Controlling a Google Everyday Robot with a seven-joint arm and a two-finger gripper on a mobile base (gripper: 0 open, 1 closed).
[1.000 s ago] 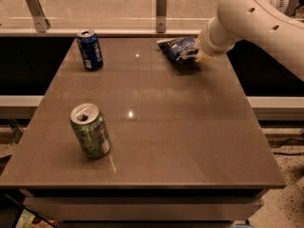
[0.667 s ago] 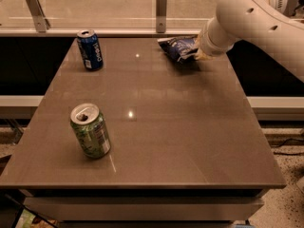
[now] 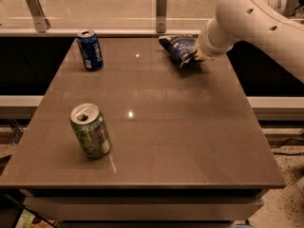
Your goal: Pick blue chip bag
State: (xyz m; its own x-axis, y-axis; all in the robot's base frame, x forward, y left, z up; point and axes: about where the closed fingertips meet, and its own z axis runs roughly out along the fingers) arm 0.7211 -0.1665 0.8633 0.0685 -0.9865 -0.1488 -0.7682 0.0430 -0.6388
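One bag (image 3: 176,48) and two cans sit on a brown table (image 3: 190,127): blue can (image 3: 90,50) far left, green can (image 3: 90,130) near left. The gripper (image 3: 191,57) is at the bag, far right; whether it grips cannot be told.

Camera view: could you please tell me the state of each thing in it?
blue chip bag: crumpled, at the table's far right
gripper: against the bag's right end
blue soda can: upright, far left
green can: upright, top opened, near left

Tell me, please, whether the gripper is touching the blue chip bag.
Touching. In the camera view the gripper presses into one end of the blue chip bag, with no gap visible between them.
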